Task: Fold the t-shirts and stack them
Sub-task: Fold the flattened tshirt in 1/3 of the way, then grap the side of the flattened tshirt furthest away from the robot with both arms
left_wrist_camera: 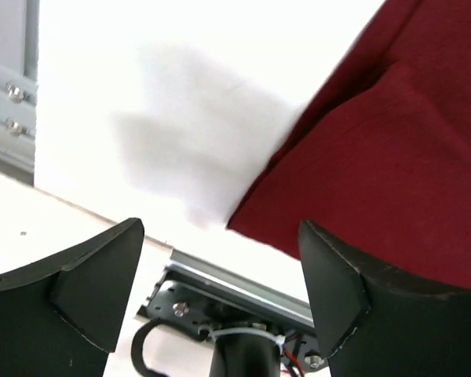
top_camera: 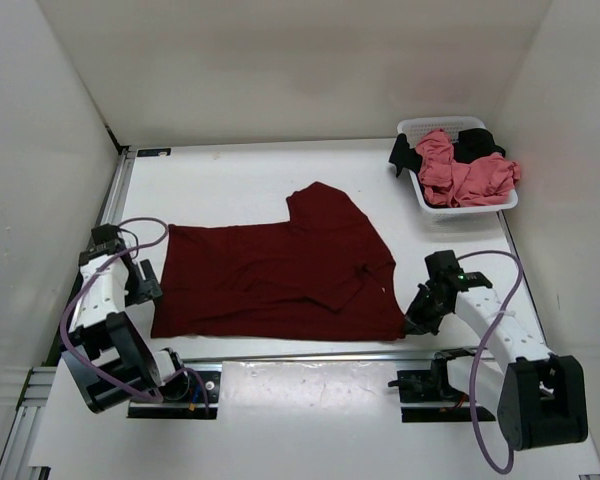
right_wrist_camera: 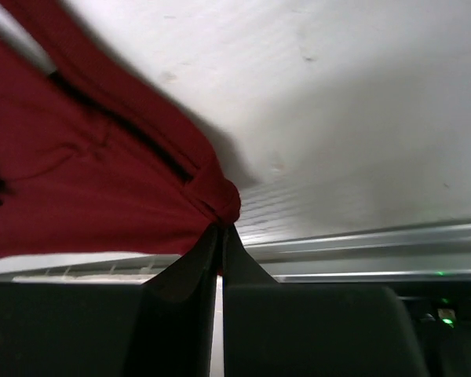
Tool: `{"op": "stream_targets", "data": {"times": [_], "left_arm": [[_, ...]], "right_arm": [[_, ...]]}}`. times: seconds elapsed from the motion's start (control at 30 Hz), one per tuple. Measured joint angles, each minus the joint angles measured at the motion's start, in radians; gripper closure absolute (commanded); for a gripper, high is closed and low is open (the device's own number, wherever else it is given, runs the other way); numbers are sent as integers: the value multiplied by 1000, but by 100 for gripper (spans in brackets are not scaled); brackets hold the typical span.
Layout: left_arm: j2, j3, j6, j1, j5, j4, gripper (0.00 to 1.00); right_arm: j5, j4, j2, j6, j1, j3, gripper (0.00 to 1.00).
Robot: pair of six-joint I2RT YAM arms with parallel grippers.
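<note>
The dark maroon t-shirt [top_camera: 280, 275] lies spread flat on the white table, one sleeve pointing toward the back. My right gripper [top_camera: 412, 322] is at its near right corner. In the right wrist view that gripper [right_wrist_camera: 221, 228] is shut on a bunched bit of the maroon t-shirt [right_wrist_camera: 86, 181]. My left gripper [top_camera: 145, 283] is by the shirt's near left corner. Its jaws [left_wrist_camera: 220, 236] stand open with nothing between them, and the maroon t-shirt [left_wrist_camera: 392, 141] lies just beyond the right finger. The salmon pink t-shirt [top_camera: 465, 175] and the black t-shirt [top_camera: 480, 142] lie crumpled in the basket.
A white perforated basket [top_camera: 435, 123] stands at the back right of the table. White walls close in the left, back and right sides. A metal rail [top_camera: 310, 353] runs along the near edge, just behind the arm bases.
</note>
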Motion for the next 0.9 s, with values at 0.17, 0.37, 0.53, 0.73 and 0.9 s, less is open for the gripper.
{"op": "stream_targets", "data": {"times": [0.17, 0.37, 0.53, 0.73, 0.9], "left_arm": [[-7, 20, 0, 19, -16, -47, 8], [14, 73, 0, 25, 79, -25, 11], [74, 94, 0, -11, 153, 8, 12], [256, 325, 0, -10, 211, 6, 12], [391, 637, 0, -3, 300, 92, 12]], "right_arm": [[61, -35, 71, 26, -8, 0, 45], [177, -161, 66, 49, -3, 133, 36], [246, -184, 93, -4, 54, 443, 36], [240, -122, 401, -117, 136, 852, 35], [237, -88, 883, -163, 174, 1349, 35]]}}
